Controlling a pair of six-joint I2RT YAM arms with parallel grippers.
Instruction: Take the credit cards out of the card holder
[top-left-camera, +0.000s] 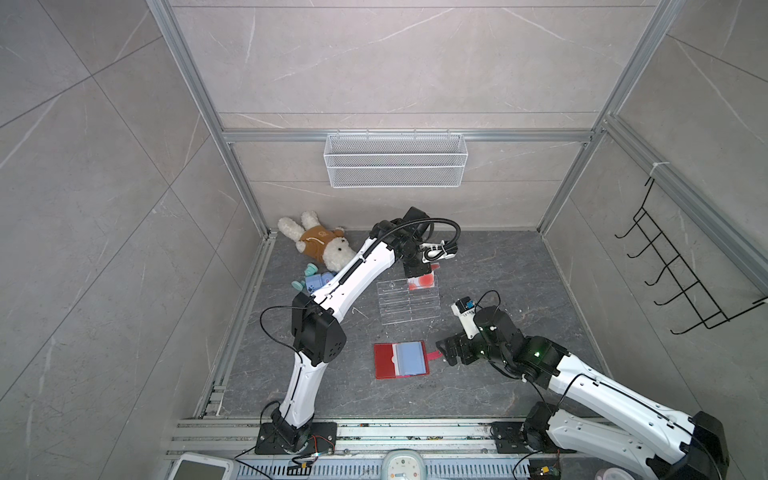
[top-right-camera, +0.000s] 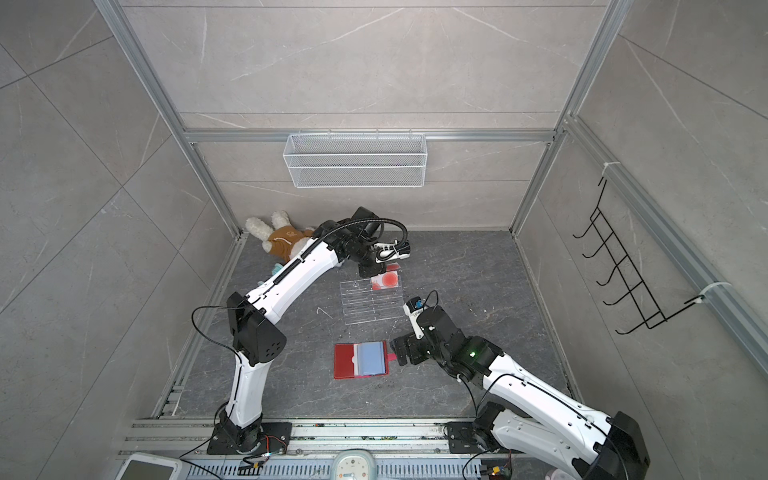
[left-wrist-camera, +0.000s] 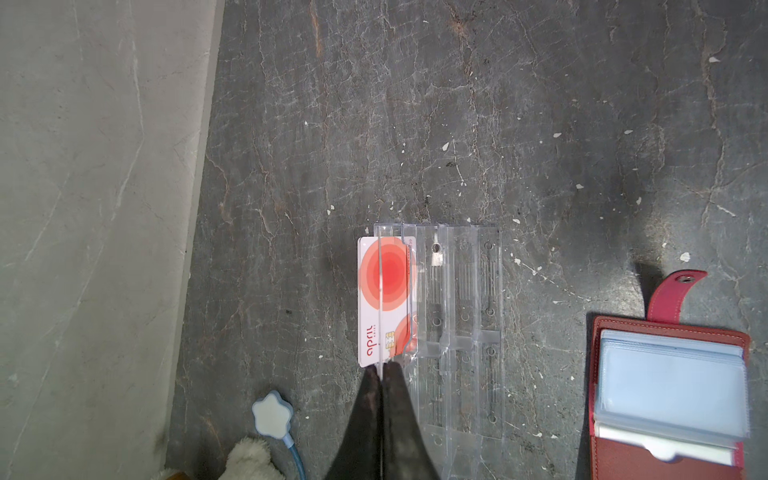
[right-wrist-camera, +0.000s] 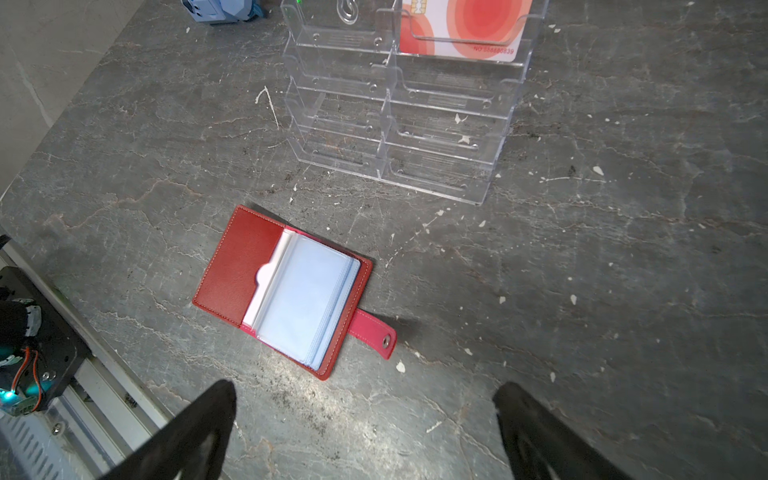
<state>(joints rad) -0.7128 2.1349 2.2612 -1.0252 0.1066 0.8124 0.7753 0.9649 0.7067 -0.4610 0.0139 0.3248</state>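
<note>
Table (top-left-camera: 498, 386): dark veined stone; everything below sits on or over it.
Left arm (top-left-camera: 357, 274): stretched towards the back, over the far end of the stand.
Right arm (top-left-camera: 602, 395): bent in low from the near right corner.
Wire basket (top-left-camera: 395, 160): white mesh, hung on the back wall.
Acrylic stand (top-left-camera: 409, 307): clear and tiered, at the middle of the table.
Plush rabbit (top-left-camera: 324, 245): lying at the back left, well apart from the stand.
Card holder (right-wrist-camera: 232, 270): red, lying open and flat in front of the stand and apart from it, pale blue sleeves facing up (a white edge shows in the pocket of the red flap).
Right gripper (right-wrist-camera: 363, 388): jaws spread wide with nothing between them, just beside the strap end of the holder, not touching it.
Left gripper (left-wrist-camera: 381, 372): fingers pressed together, tips at one short edge of the card; whether they pinch anything I cannot tell.
Credit card (left-wrist-camera: 386, 291): white with a red-orange circle, standing in a top-tier pocket of the stand.
Strap tab (right-wrist-camera: 374, 332): red, with a snap, sticking out towards the right gripper.
</note>
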